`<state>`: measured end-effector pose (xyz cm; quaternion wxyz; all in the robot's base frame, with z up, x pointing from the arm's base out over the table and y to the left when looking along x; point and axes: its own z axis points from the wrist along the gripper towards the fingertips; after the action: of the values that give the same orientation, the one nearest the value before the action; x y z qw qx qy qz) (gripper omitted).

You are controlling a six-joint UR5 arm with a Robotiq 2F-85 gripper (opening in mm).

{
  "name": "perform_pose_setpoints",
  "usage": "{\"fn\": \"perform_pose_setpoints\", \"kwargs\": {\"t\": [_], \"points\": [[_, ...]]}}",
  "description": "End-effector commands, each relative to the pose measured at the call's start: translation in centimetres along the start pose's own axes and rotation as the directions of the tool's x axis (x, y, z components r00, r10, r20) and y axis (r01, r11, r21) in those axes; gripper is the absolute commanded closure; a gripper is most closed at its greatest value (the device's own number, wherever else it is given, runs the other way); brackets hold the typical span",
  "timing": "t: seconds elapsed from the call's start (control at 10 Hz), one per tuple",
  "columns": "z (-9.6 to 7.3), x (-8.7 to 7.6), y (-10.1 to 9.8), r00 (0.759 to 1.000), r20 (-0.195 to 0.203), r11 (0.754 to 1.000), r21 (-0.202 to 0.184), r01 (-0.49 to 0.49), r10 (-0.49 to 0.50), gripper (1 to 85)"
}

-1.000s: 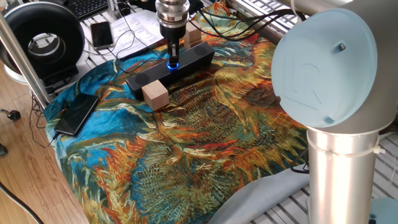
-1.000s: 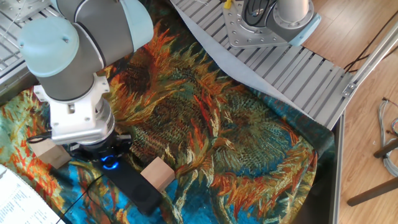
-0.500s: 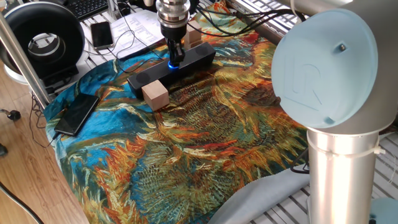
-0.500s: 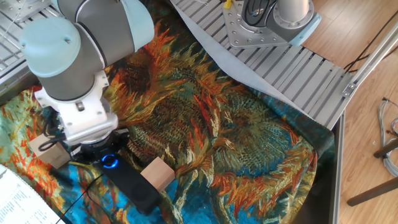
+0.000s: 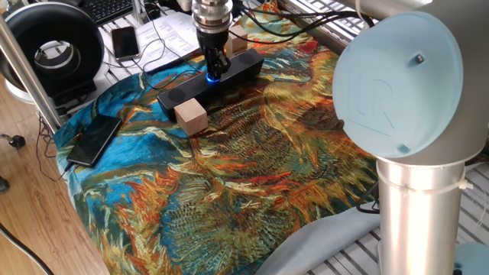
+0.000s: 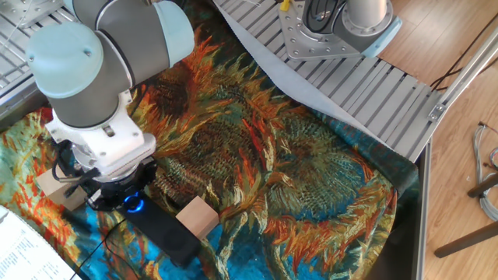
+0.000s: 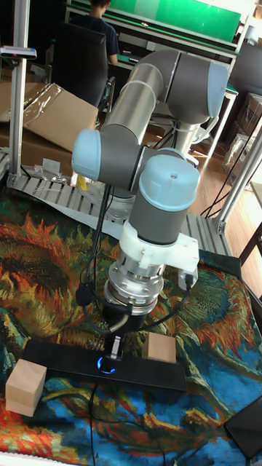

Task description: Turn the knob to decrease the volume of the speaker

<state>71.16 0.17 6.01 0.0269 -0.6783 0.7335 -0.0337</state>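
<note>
Knob [image 5: 212, 76] handling first: it sits in the top of the speaker [image 5: 210, 81] on the desk, small, rigid and probably smooth, so pinch its rim evenly. Your end effector [image 7: 115, 348] is down on it, fingers narrowly set; whether they grip it, I cannot tell.

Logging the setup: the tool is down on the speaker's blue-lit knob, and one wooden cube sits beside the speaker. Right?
Not quite: there are two wooden cubes, not one. The tall fixed view shows one cube in front of the speaker and another cube behind it. The tool is indeed down on the knob.
</note>
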Motion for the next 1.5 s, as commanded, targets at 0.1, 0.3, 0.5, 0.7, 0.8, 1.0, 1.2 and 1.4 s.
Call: {"fn": "perform_pose_setpoints", "kwargs": {"t": [0.1, 0.3, 0.5, 0.7, 0.8, 1.0, 1.2, 1.4], "points": [[0.0, -0.6, -0.6, 0.986, 0.028, 0.987, 0.021, 0.161, -0.162, 52.7], [-0.2, -0.4, -1.0, 0.969, 0.026, 0.969, 0.037, 0.243, -0.244, 52.7], [-0.6, 0.0, -1.5, 0.948, 0.028, 0.948, 0.05, 0.315, -0.317, 52.7], [-0.6, 0.5, -1.5, 0.936, 0.013, 0.935, 0.047, 0.35, -0.351, 51.0], [-0.6, 0.7, -1.4, 0.94, 0.006, 0.939, 0.038, 0.341, -0.342, 40.3], [-0.7, 0.3, -1.9, 0.947, 0.017, 0.946, 0.061, 0.319, -0.32, 28.0], [-1.4, 0.8, -1.7, 0.965, 0.009, 0.964, 0.059, 0.26, -0.261, 28.0], [-2.6, 2.0, -1.1, 0.995, -0.01, 0.994, 0.047, 0.096, -0.095, 29.3]]}}
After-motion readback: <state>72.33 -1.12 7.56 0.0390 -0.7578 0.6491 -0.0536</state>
